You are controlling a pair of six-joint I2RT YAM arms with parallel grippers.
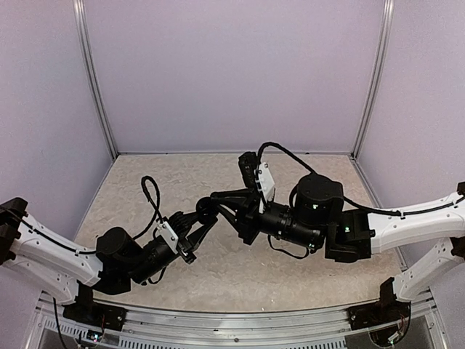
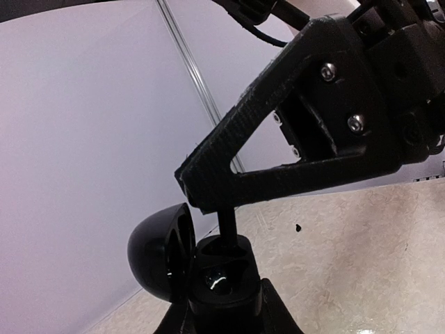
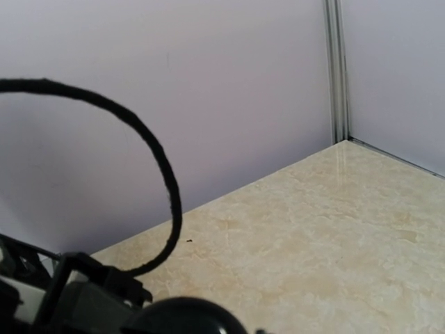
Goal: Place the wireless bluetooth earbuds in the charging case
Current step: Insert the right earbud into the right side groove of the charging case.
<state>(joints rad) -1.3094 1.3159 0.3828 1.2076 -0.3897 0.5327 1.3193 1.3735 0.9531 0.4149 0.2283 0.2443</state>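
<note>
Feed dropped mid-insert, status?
Left gripper shut on charging case, lid open. Right gripper pinching earbud at case socket. Nothing blocking.

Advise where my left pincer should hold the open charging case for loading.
Grip the charging case by its lower body, from underneath, on the sides: the lid stands open at one side and the sockets face up, where the right pincer holds an earbud.

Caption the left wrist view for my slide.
Right end effector holds an earbud at the open charging case.
</note>
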